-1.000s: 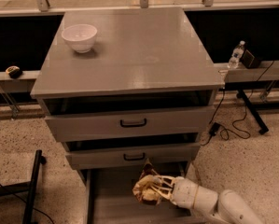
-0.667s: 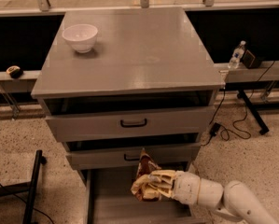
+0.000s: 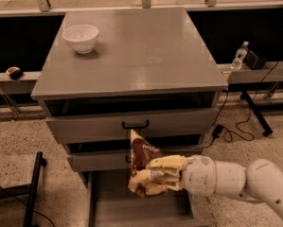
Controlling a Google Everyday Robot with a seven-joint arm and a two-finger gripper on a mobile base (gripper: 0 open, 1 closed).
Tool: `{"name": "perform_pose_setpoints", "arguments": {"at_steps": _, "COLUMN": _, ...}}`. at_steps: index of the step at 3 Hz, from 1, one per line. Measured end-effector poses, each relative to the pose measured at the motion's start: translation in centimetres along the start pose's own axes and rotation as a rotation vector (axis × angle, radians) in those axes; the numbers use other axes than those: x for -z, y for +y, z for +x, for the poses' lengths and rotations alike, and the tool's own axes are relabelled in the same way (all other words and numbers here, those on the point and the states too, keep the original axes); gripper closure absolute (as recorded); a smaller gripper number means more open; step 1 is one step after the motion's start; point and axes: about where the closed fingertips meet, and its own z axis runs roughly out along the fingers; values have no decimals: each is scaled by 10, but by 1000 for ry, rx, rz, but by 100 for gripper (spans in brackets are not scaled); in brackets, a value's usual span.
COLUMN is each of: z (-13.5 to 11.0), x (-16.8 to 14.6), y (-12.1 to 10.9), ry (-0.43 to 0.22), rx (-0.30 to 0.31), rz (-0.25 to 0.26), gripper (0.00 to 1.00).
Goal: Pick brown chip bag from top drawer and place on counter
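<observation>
My gripper [image 3: 153,176] is low in front of the drawer stack, reaching in from the right on a white arm. It is shut on the brown chip bag [image 3: 142,154], which stands upright between the cream fingers [image 3: 162,163], with its pale top corner near the top drawer's handle [image 3: 135,125]. The top drawer [image 3: 131,124] is pulled out slightly, its inside dark. The grey counter [image 3: 145,51] spreads above the drawers, well above the bag.
A white bowl [image 3: 80,37] sits at the counter's back left. The bottom drawer [image 3: 136,205] is pulled far out under the gripper. A water bottle [image 3: 239,56] and a dark box stand on the right ledge; cables and a black stand lie on the floor.
The gripper has risen with the chip bag, from in front of the lower drawers up to just below the top drawer's handle.
</observation>
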Motion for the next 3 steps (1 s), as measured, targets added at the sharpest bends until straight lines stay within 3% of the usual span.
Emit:
{"name": "perform_pose_setpoints", "arguments": {"at_steps": 1, "z": -42, "x": -11, "y": -43, "ry": -36, "rx": 125, "rz": -61, "gripper": 100}}
{"name": "perform_pose_setpoints", "arguments": {"at_steps": 3, "z": -51, "x": -15, "y": -56, "ry": -38, "rx": 169, "rz": -80, "gripper": 100}}
